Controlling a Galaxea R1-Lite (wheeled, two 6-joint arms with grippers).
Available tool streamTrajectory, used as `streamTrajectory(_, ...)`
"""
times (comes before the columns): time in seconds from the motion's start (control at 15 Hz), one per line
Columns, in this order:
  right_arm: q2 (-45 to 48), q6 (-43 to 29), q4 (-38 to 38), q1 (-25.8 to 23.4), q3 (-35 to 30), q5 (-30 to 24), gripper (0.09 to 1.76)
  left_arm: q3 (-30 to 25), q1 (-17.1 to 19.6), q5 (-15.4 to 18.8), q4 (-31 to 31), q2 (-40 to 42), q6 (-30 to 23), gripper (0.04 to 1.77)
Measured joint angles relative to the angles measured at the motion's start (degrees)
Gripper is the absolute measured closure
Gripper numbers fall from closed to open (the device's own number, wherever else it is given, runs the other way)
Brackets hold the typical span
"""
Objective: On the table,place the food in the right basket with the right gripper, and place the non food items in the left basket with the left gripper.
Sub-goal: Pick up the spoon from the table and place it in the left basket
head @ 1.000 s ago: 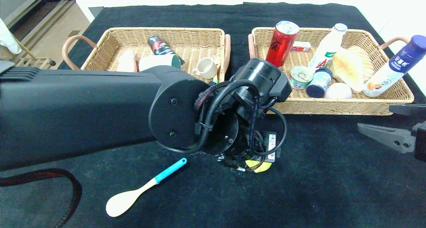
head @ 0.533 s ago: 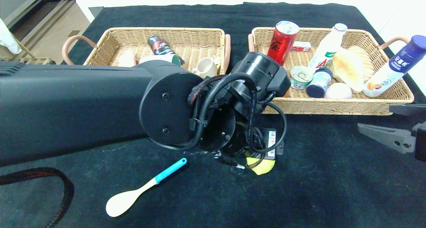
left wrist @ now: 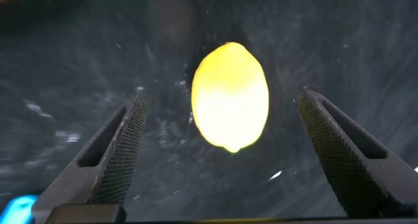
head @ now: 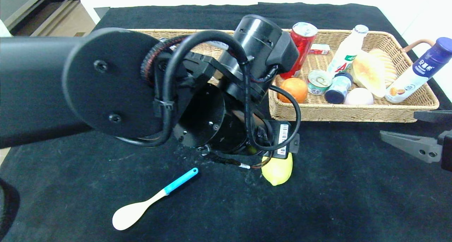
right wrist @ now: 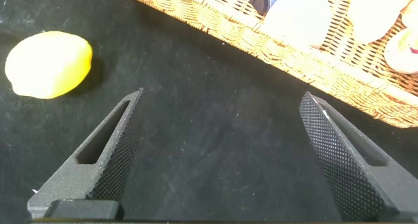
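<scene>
Yellow lemon (left wrist: 230,105) lying free, left hand (left wrist: 222,155) spread above

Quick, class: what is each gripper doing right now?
Left gripper: open above the lemon, holding nothing.
Right gripper: open, empty, over the table.

Right gripper (right wrist: 219,152) jaws spread wide over black tablecloth (right wrist: 209,106), nothing between. Yellow oval lemon (right wrist: 47,64) off to one side. Woven wicker basket (right wrist: 307,61) ahead, holding pale rounded items.
</scene>
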State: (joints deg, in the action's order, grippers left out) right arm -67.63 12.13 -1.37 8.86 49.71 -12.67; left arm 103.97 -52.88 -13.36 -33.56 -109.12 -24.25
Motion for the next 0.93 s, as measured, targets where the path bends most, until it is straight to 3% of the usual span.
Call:
streamTrajectory(0.27, 0.2, 0.0, 0.0, 0.0, -0.1, 0.0, 0.14, -0.5, 0.8, 0.0, -0.3, 4.4, 6.9, 0.11)
streamTrajectory(0.53, 0.3, 0.0, 0.0, 0.0, -0.1, -0.1, 0.14, -1.3, 2.1, 0.2, -5.2, 8.0, 11.8, 0.11)
streamTrajectory(0.93, 0.5, 0.0, 0.0, 0.0, -0.1, -0.1, 0.14, -8.8, 4.4, 0.7, -5.9, 14.1, 19.9, 0.1)
